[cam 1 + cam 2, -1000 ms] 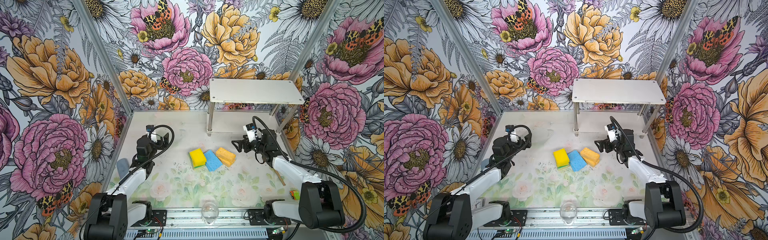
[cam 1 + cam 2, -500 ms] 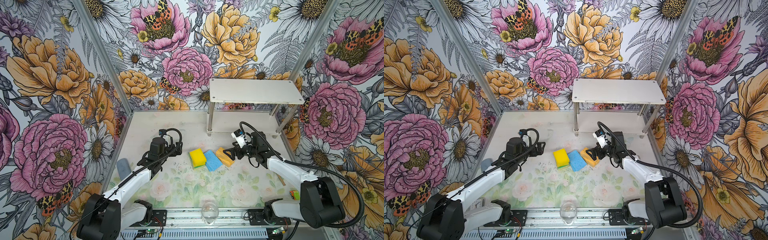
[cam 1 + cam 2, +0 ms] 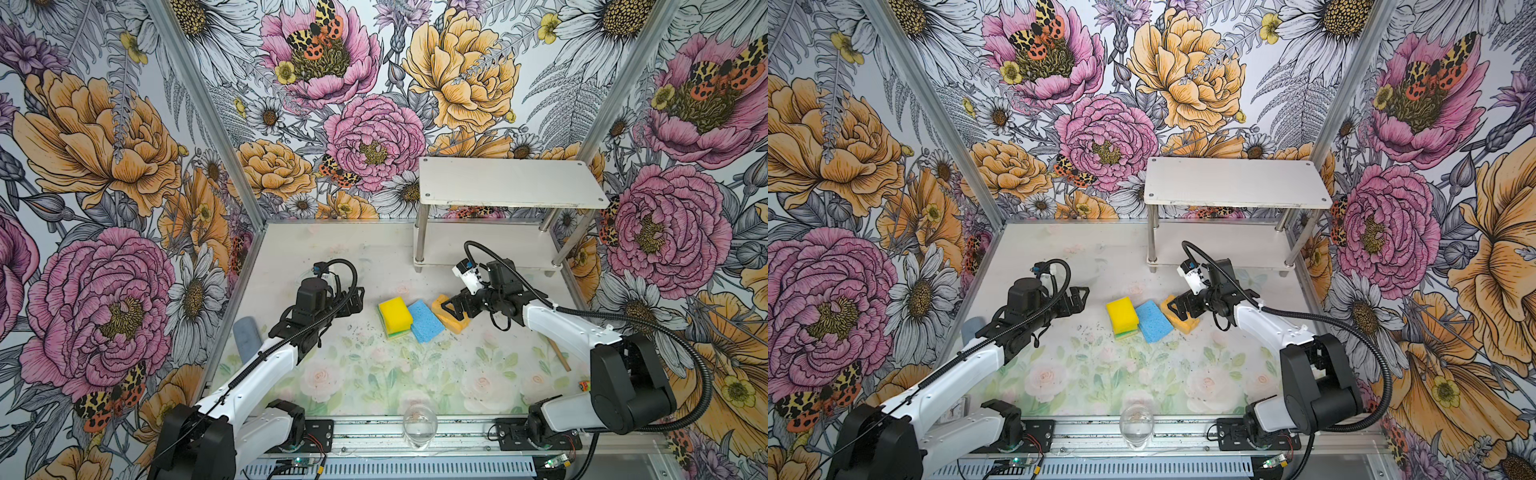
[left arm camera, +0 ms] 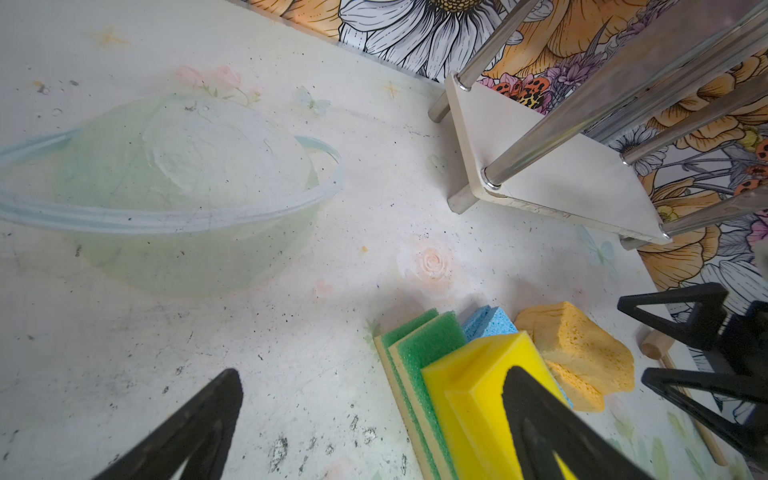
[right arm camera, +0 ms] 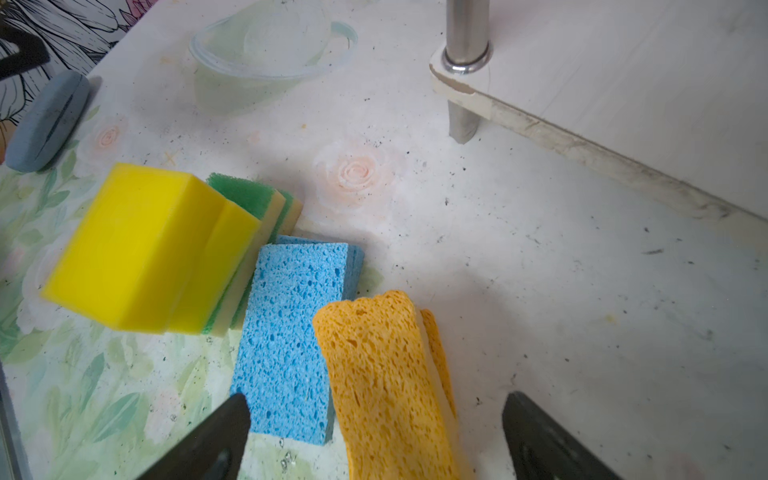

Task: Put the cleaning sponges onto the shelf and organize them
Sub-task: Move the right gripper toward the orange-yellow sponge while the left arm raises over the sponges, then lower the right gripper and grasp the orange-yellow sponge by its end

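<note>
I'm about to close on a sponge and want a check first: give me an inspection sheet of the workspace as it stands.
Surface: floral-print table, scattered black specks.
Job's things: yellow sponges atop green-topped sponges, blue sponges and orange sponges, bunched mid-table; shelf holds no sponge that shows.
Clutter: grey-blue cylinder, clear glass, clear plastic bowl, wooden stick.
Grippers: left gripper open, short of the yellow sponges; right gripper open, jaws still above the orange sponges.
Cables: black hoses loop off both wrists, clear of the sponges.
Surroundings: floral walls, metal frame posts; small orange-green toy at the table's right edge.
</note>
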You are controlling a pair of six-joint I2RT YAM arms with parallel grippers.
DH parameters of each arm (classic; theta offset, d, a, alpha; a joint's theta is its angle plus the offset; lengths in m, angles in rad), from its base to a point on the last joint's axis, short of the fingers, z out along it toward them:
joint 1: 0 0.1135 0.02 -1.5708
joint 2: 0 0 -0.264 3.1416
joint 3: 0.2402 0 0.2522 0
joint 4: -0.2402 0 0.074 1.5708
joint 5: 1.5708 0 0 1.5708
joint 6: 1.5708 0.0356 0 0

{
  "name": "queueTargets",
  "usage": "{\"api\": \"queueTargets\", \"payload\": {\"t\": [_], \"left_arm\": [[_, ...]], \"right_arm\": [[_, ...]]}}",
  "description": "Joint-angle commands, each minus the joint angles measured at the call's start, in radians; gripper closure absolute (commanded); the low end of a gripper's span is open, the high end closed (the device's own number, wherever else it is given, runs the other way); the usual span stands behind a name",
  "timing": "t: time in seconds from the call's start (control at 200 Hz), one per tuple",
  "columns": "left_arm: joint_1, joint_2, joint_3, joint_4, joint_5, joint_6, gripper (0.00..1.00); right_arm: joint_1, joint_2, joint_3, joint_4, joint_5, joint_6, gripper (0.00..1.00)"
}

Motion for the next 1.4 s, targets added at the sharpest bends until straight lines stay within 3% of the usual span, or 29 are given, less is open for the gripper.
{"api": "queueTargets", "payload": {"t": [0.0, 0.475, 1.391], "left_arm": [[0.006, 0.007, 0.022, -0.012, 0.025, -0.014, 0.01], [0.011, 0.043, 0.034, -0.023, 0.035, -0.017, 0.01], [0.009, 0.086, 0.053, -0.036, 0.042, -0.023, 0.01]], "right_arm": [[0.015, 0.031, 0.044, -0.079, 0.064, -0.006, 0.03], [0.076, 0.091, 0.106, -0.190, 0.179, -0.085, 0.06], [0.129, 0.152, 0.141, -0.190, 0.323, -0.137, 0.16]]}}
